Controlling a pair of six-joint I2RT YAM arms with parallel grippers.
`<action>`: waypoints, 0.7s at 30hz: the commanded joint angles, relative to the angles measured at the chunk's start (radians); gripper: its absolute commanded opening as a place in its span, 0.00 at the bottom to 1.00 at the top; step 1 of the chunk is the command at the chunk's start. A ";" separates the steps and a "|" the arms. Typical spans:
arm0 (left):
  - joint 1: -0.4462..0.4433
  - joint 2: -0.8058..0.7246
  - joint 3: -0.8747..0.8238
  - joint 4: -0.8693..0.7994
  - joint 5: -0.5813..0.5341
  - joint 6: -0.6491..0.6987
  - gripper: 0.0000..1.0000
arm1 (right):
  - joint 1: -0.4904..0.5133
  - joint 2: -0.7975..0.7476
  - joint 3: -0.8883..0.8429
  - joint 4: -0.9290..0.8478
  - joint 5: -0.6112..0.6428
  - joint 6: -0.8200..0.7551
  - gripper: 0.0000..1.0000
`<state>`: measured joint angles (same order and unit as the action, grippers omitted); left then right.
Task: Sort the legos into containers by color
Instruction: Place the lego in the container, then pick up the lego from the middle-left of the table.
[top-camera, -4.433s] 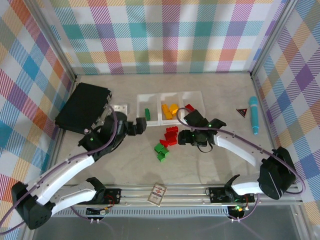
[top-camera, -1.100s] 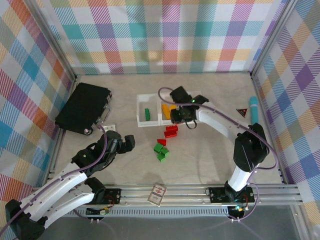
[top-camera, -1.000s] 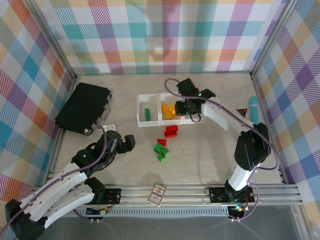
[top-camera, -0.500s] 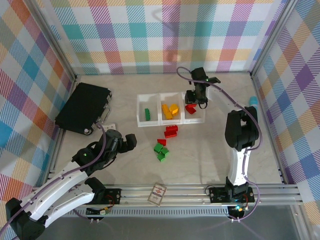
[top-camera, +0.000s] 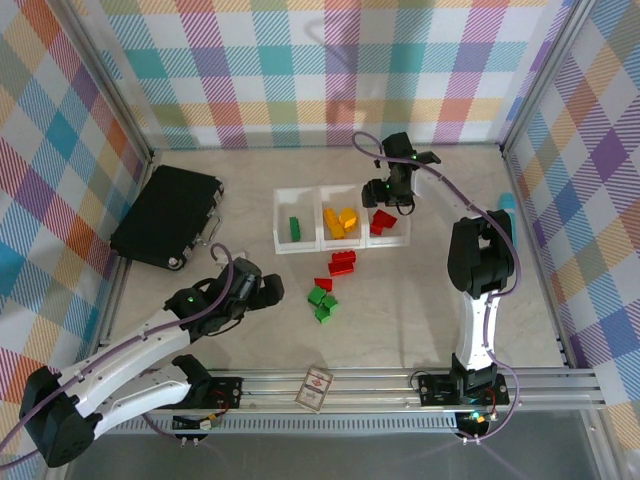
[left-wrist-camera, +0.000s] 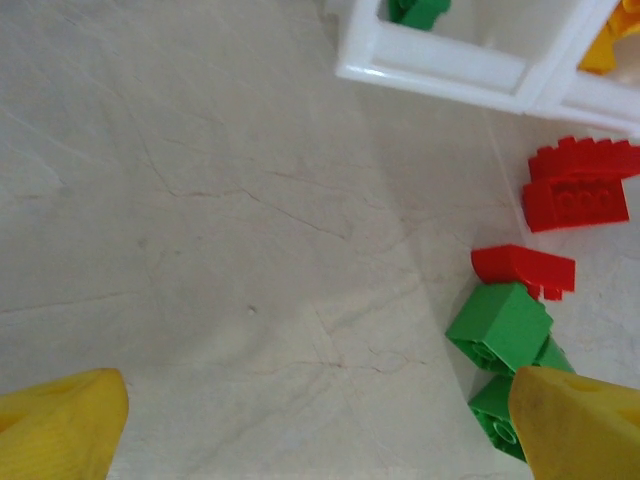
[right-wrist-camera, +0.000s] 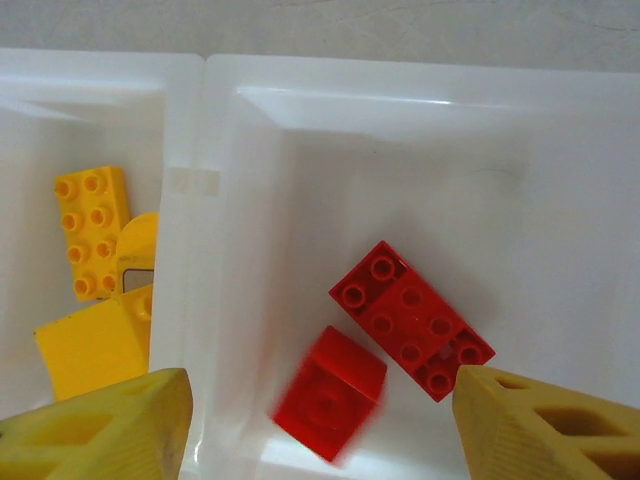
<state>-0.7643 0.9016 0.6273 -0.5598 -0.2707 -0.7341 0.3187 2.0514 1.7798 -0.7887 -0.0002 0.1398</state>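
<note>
While the right tool (top-camera: 385, 193) hangs spread and empty over the right-hand container (right-wrist-camera: 300, 90), two red legos (right-wrist-camera: 410, 322) lie inside it. The left tool (left-wrist-camera: 320, 430), also spread and empty, hovers over the counter (left-wrist-camera: 200, 200) near loose green legos (left-wrist-camera: 500, 325) and red bricks (left-wrist-camera: 575, 190).

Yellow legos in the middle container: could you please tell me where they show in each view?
Top external: yellow legos, just above centre.
Left wrist: yellow legos, top right corner, cropped.
Right wrist: yellow legos, left side.
Shared landmark: the white containers holding them.
</note>
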 joint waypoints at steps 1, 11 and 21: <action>-0.044 0.035 0.001 0.025 -0.017 -0.043 0.97 | -0.007 -0.072 -0.014 -0.037 -0.035 -0.014 0.71; -0.165 0.195 0.072 0.007 -0.092 -0.237 0.97 | -0.006 -0.374 -0.387 0.096 -0.175 0.093 0.71; -0.196 0.513 0.311 -0.019 -0.015 0.046 0.91 | -0.006 -0.539 -0.682 0.191 -0.229 0.126 0.70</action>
<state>-0.9489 1.3563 0.8661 -0.5488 -0.3145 -0.8345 0.3187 1.5589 1.1286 -0.6422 -0.1967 0.2504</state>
